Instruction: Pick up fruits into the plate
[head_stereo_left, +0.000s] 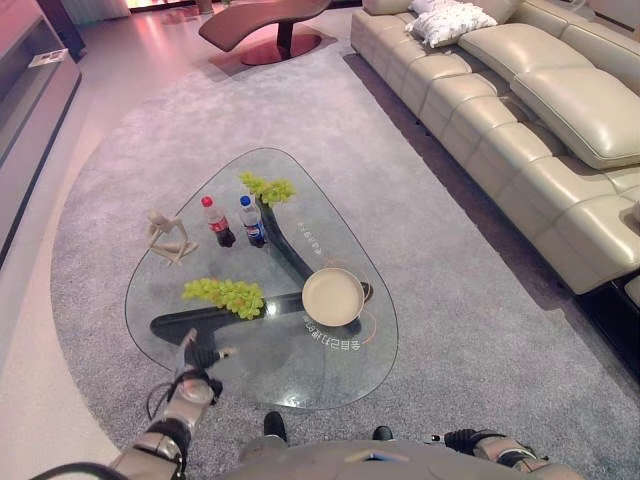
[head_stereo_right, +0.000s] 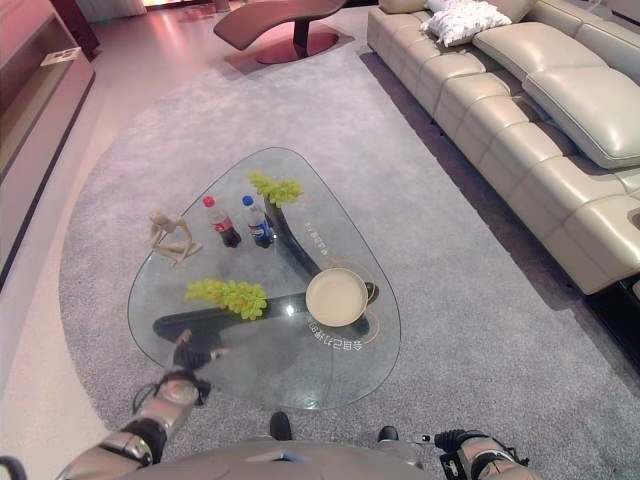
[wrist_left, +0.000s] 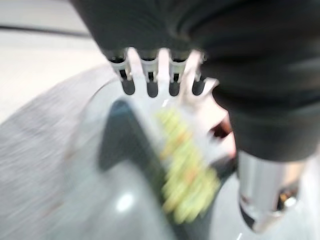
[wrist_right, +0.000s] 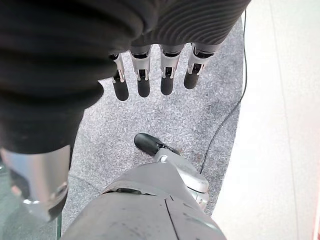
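Reaching over the glass tabletop (head_stereo_left: 330, 390), our left robot hand (head_stereo_left: 197, 357) was open and empty near grapes (head_stereo_left: 226, 294); plate (head_stereo_left: 333, 296) lay beside; right robot hand (wrist_right: 145, 75) hung open.

bottles (head_stereo_left: 235, 221) + figurine (head_stereo_left: 168, 236) behind near grapes (head_stereo_left: 226, 294)

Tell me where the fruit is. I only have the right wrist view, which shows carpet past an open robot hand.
Observer: Both are on the glass table. The near grape bunch lies to the left of the plate, and the far grape bunch is at the table's far end.
Operator: Anything in the plate?
Observer: No, it is empty.
Operator: And the other arm?
Observer: The left robot hand is open over the table's near edge, short of the near grape bunch, holding nothing.
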